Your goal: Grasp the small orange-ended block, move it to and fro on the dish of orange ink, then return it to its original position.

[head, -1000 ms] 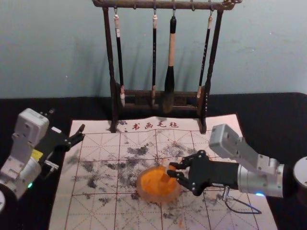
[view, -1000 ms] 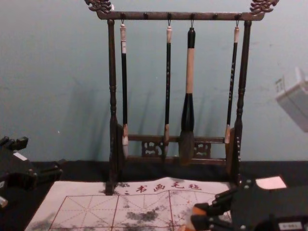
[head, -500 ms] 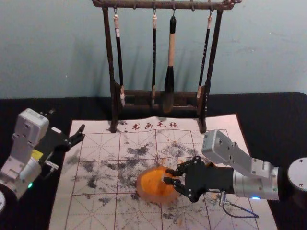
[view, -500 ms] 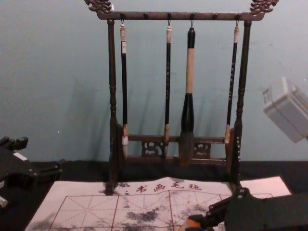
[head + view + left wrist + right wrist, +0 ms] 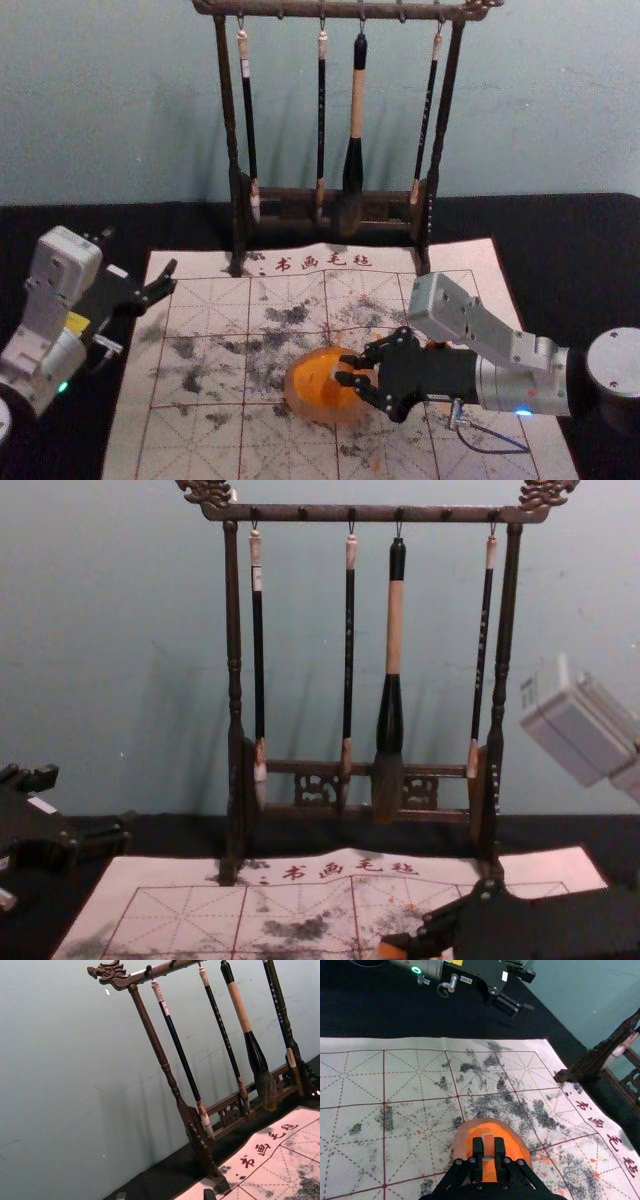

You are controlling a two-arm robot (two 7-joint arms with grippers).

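In the head view my right gripper [image 5: 348, 369] reaches in from the right over the dish of orange ink [image 5: 315, 388]. The right wrist view shows the same right gripper [image 5: 489, 1149] shut on the small block [image 5: 489, 1144], with the orange ink of the dish [image 5: 512, 1146] behind and below it. In the chest view the block's orange end [image 5: 391, 950] sticks out past the fingertips at the bottom edge. Whether the block touches the ink I cannot tell. My left gripper [image 5: 140, 262] is parked open at the left, holding nothing.
A dark wooden rack [image 5: 238, 215] with several hanging brushes stands at the back of the table. Under the dish lies a gridded, ink-stained mat [image 5: 200, 300], which reaches back to the rack's feet. The left arm stays beside the mat's left edge.
With the block held, my right gripper has shifted leftward, farther over the dish. Its arm housing also moved left in the chest view. The left arm has stayed still.
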